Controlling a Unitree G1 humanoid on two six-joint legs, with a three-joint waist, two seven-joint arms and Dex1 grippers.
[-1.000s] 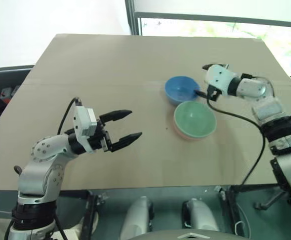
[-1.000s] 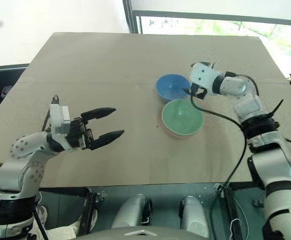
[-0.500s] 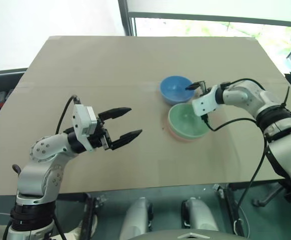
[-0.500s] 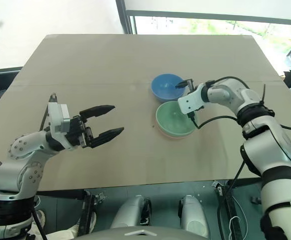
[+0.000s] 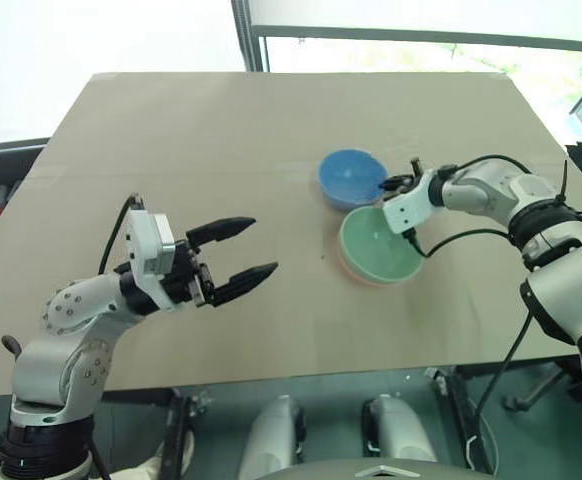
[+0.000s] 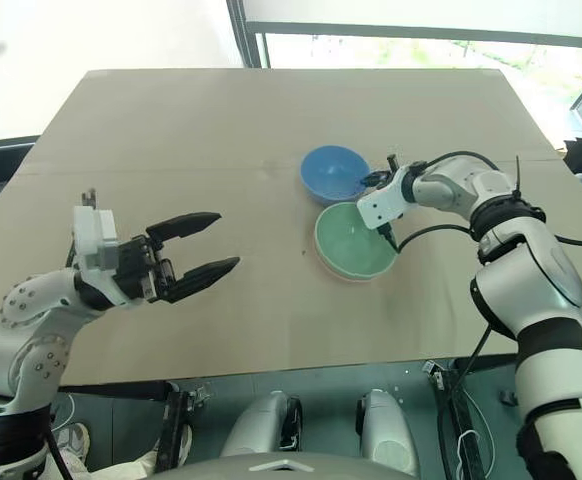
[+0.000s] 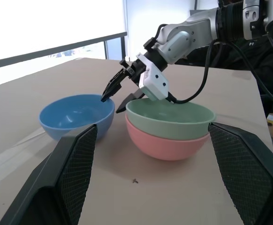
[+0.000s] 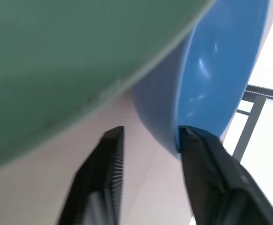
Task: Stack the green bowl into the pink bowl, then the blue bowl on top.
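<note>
Straddling blue bowl (image 7: 76, 115) rim (right tool (image 7: 119, 93))

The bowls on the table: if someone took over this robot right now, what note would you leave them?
Left hand: open, held above the near left of the table, holding nothing.
Right hand: straddling the blue bowl's rim, one finger inside, one outside; not clamped yet.
Green bowl already sits in the pink bowl, beside the blue one.
Left to do: grip the blue bowl, lift it, set it on top.
</note>
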